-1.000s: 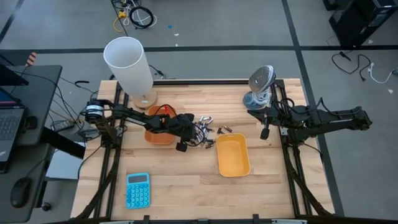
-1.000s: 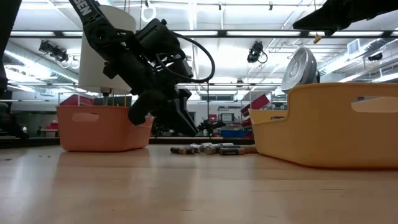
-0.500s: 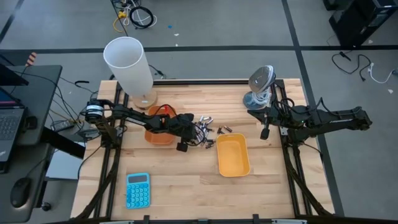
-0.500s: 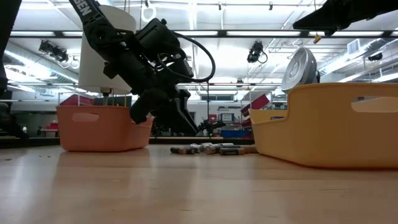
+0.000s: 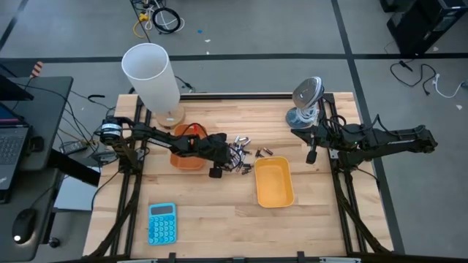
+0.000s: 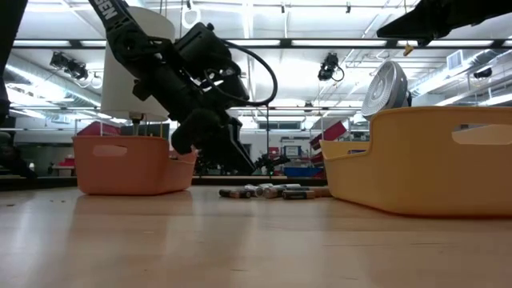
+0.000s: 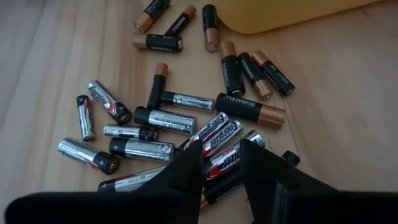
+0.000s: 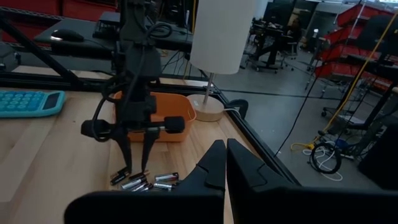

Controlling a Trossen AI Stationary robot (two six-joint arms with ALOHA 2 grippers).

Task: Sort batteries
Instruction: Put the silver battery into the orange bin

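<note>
1. Wooden bench (image 5: 219, 219) in a workshop with shelving and ceiling lights behind; orange tray (image 5: 186, 155) toward the left edge, yellow tray (image 5: 274, 183) near the middle, batteries (image 7: 186, 118) heaped loose between them.
2. Left gripper (image 7: 219, 163) hangs over the near side of the heap, jaws parted by roughly a cell's width, nothing held; one silver cell lies in line with the gap.
3. Right gripper (image 8: 225, 163) waits by the right edge, jaws shut and empty.
4. Judgement: the step is picking one cell. Best lowered square across a single battery lying clear of its neighbours, so the fingers do not drag others along.
5. Legible writing: "DURACELL" on the black-and-copper cells; "Energizer" on the silver ones.
</note>
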